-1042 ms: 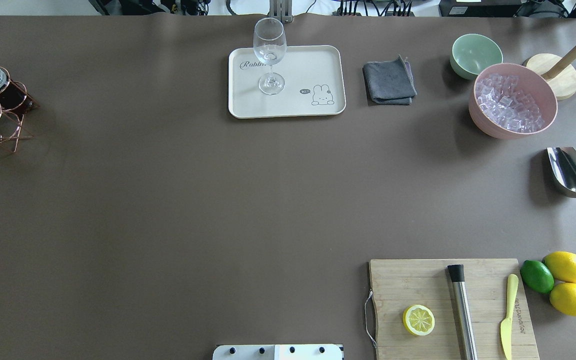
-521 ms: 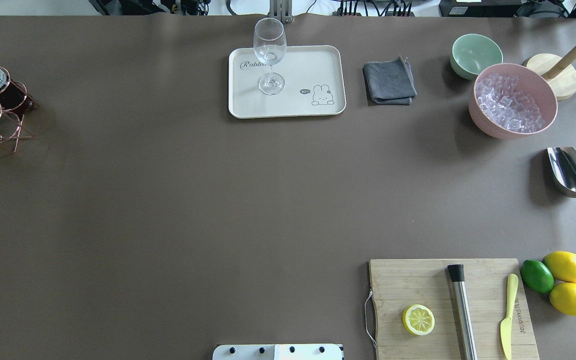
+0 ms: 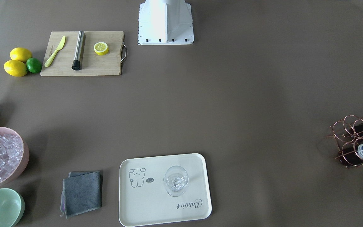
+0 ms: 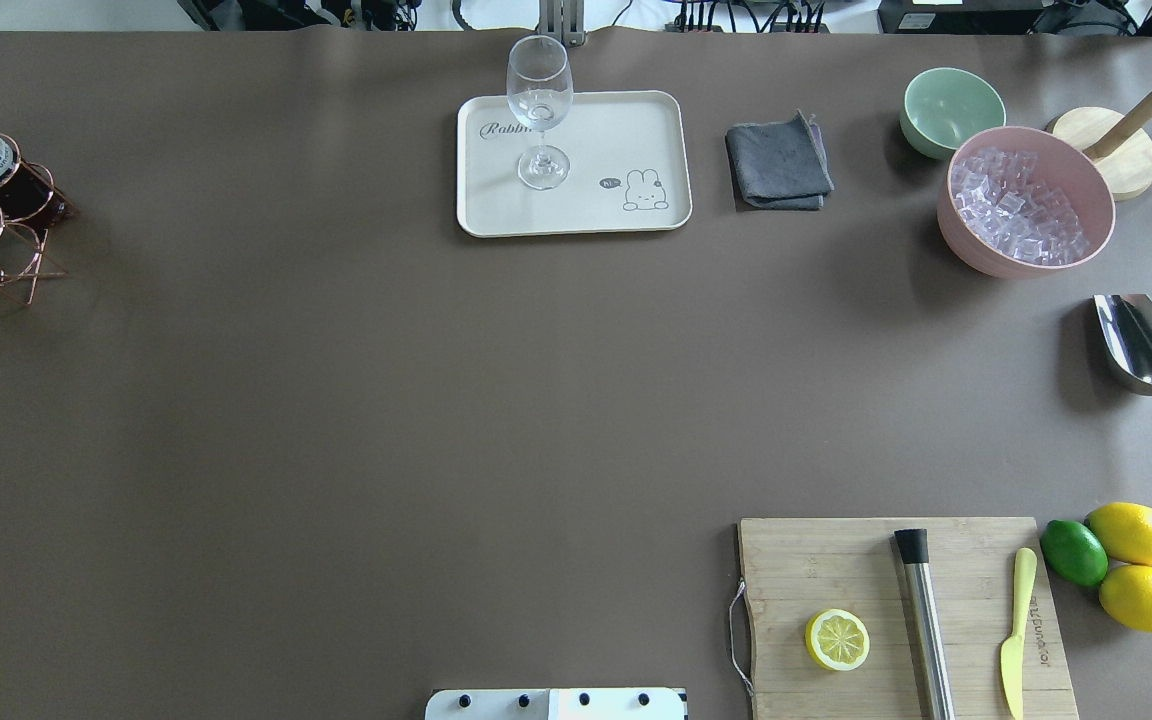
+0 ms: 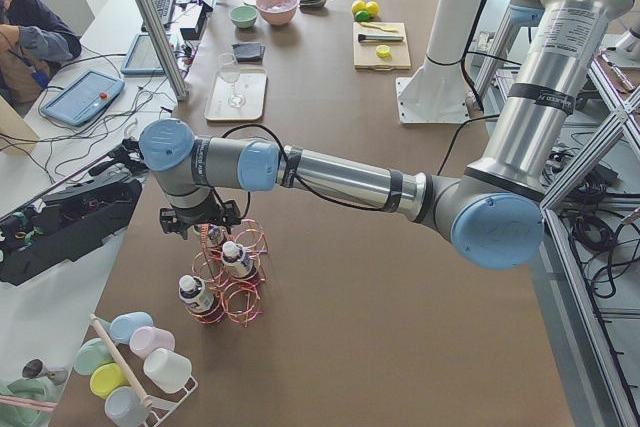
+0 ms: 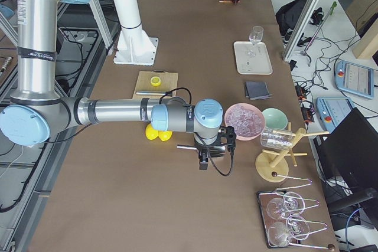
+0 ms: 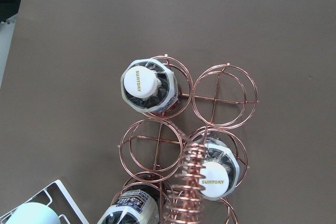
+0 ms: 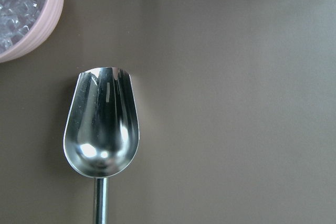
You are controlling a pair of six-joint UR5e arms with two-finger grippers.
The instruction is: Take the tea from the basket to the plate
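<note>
Left wrist-mounted view looks straight down on the basket [image 7: 224, 95]. One tea [image 7: 140, 82] stands in it cap-up at eleven o'clock of frame centre, long axis toward the camera. Left gripper [image 5: 203, 229] hangs just above; its fingers are open. Right gripper [image 6: 204, 162], equally open, is over the scoop [image 8: 102, 129], well apart. In the overhead view the plate [image 4: 636, 130] lies at three o'clock of the basket.

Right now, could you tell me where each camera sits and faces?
Front-facing: across table, facing white robot base.
Overhead: above table, facing forward; base edge shows.
Exterior left: left end; left arm over copper rack.
Exterior right: right end; right arm near pink bowl.
Left wrist: down on tea bottles; no body.
Right wrist: down on steel scoop; no body.
First two share cream tray.
</note>
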